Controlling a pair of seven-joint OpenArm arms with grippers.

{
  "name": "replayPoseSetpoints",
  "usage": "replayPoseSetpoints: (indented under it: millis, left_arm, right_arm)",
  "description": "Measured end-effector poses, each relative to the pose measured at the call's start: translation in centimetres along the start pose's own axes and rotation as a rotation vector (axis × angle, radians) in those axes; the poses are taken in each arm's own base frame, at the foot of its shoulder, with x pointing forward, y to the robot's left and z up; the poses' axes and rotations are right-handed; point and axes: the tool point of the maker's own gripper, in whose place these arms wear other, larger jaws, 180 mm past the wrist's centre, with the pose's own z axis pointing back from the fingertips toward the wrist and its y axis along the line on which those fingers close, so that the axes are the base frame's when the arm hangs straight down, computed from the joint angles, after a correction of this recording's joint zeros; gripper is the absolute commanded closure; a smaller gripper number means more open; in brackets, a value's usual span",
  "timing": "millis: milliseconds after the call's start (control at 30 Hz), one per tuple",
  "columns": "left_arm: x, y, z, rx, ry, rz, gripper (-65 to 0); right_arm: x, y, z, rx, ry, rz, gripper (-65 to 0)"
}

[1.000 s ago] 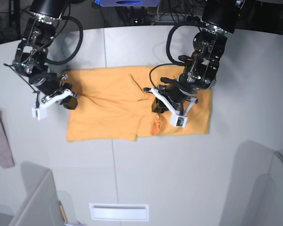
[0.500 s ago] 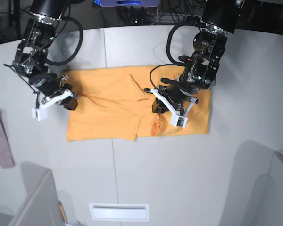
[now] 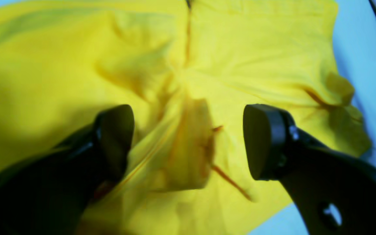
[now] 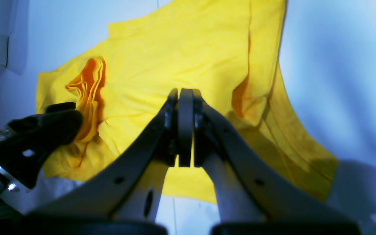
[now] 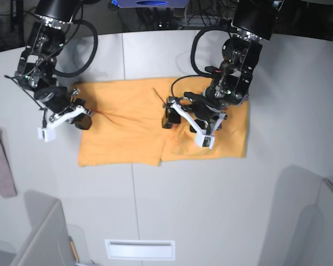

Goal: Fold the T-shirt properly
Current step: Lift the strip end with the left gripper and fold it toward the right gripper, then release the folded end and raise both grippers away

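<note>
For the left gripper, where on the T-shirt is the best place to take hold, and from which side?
Probably the fabric a little further over from the left gripper, toward the right gripper, coming straight down from above. The T-shirt lies mostly flat on the table, and the left gripper is just letting go of the standing fold between its fingers. The right gripper is shut at the shirt's other edge.

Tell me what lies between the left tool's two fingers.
In the left wrist view, the open left tool straddles a bunched ridge of the T-shirt; only yellow fabric lies between the fingers.
</note>
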Motion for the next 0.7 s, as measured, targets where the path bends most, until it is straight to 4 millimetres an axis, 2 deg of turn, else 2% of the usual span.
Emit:
replayPoseSetpoints:
  millis: [167, 367, 433, 600, 633, 667, 700]
  left_arm:
    - [-1.4, -4.2, -0.9, -0.086, 0.038, -0.046, -50.4]
    - [-1.3, -9.6, -1.4, -0.202, 0.039, -0.097, -50.2]
    - [-1.2, -10.7, -0.9, -0.227, 0.028, -0.11, -50.2]
    - [1.0, -12.3, 0.8, -0.265, -0.046, -0.134, -49.5]
    - [1.2, -12.7, 1.2, -0.276, -0.059, -0.134, -46.7]
    - [1.5, -13.1, 1.9, -0.286, -0.077, -0.13, -41.1]
    - [1.7, -13.4, 2.5, -0.297, -0.09, -0.124, -32.9]
  right_arm:
    - [0.0, 0.0, 0.0, -0.002, 0.0, 0.002, 0.0]
    - [0.0, -0.1, 0.0, -0.003, 0.0, 0.002, 0.0]
    - [0.0, 0.0, 0.0, -0.002, 0.0, 0.001, 0.0]
    - [0.0, 0.0, 0.0, -0.003, 0.0, 0.002, 0.0]
    - [0.0, 0.0, 0.0, -0.002, 0.0, 0.002, 0.0]
    - [0.0, 0.0, 0.0, -0.002, 0.0, 0.002, 0.0]
    - [0.0, 0.0, 0.0, -0.002, 0.0, 0.002, 0.0]
